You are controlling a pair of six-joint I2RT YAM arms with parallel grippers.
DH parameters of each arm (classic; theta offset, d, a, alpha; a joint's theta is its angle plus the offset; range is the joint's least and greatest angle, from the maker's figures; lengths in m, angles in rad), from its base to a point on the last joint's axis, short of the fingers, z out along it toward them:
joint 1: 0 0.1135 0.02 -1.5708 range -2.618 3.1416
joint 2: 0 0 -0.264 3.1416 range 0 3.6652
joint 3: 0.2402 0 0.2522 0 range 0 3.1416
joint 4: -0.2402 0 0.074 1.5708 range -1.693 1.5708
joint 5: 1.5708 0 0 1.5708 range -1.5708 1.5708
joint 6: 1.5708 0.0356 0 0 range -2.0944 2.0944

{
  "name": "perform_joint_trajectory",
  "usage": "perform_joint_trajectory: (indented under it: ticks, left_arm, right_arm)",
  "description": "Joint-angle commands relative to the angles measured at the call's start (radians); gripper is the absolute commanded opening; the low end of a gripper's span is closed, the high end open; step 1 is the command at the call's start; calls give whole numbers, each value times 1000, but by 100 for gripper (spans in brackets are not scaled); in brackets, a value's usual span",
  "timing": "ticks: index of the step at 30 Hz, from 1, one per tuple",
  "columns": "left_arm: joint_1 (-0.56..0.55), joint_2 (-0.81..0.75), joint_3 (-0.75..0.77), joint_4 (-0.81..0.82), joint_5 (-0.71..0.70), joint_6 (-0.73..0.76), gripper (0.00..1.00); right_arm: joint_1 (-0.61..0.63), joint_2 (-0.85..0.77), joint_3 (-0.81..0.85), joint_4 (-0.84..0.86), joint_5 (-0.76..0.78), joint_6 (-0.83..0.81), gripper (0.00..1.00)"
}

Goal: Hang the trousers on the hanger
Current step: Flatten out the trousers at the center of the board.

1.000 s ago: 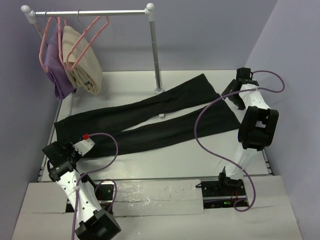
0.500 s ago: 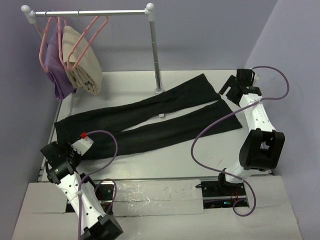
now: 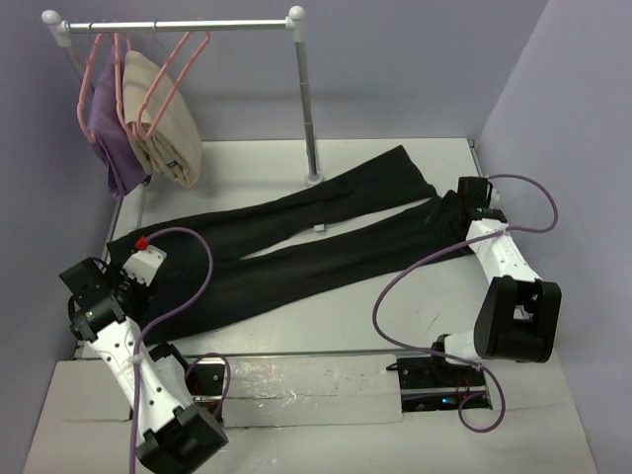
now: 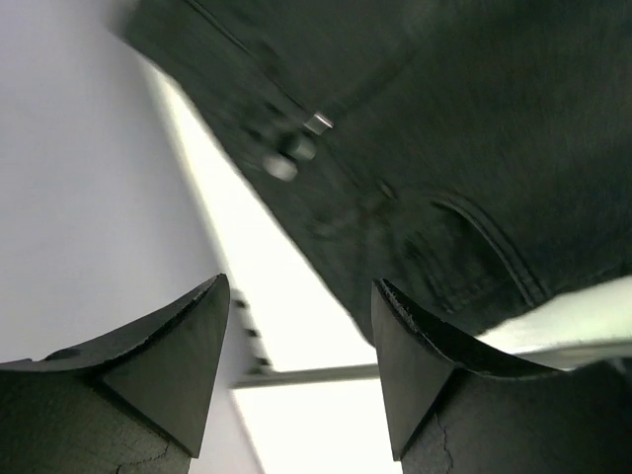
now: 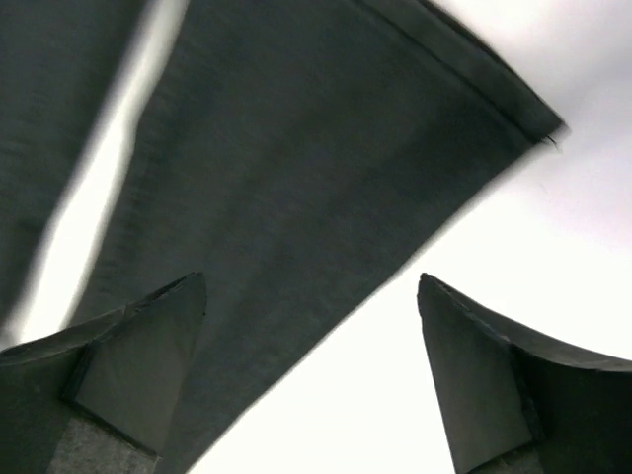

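Black soft trousers point(image 3: 296, 272) flat; L end effector point(image 4: 301, 284) & R end effector point(image 5: 311, 279) wide.

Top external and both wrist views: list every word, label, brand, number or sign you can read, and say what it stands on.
No text can be read in any view.
The trousers are plain black, with no print.
The small pale tag between their legs is too small to read.

Bare table point(image 3: 326, 321) lies open between my bases and the trousers point(image 3: 296, 247). At their far edge the rack post point(image 3: 307, 109) stands in the way (hung garments point(image 3: 163, 128) crowd its left). The left wall point(image 3: 39, 197) is just beside my left gripper point(image 4: 301, 286).
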Motion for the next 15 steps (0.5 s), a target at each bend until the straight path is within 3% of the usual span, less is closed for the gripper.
perform_joint_trajectory:
  ticks: [1,4,10,15]
  left_arm:
    - [9,33,-63,48,-72,33,67]
    - [9,21,-86,40,-60,93,68]
    - [8,-16,-196,45,-132,208,68]
    - [9,54,-313,221,-301,214,68]
  right_arm:
    - [-12,-23,-66,52,93,38,87]
    - [-12,41,-62,58,89,47,76]
    - [-26,209,8,62,119,84,77]
    - [-31,358,73,26,173,82,77]
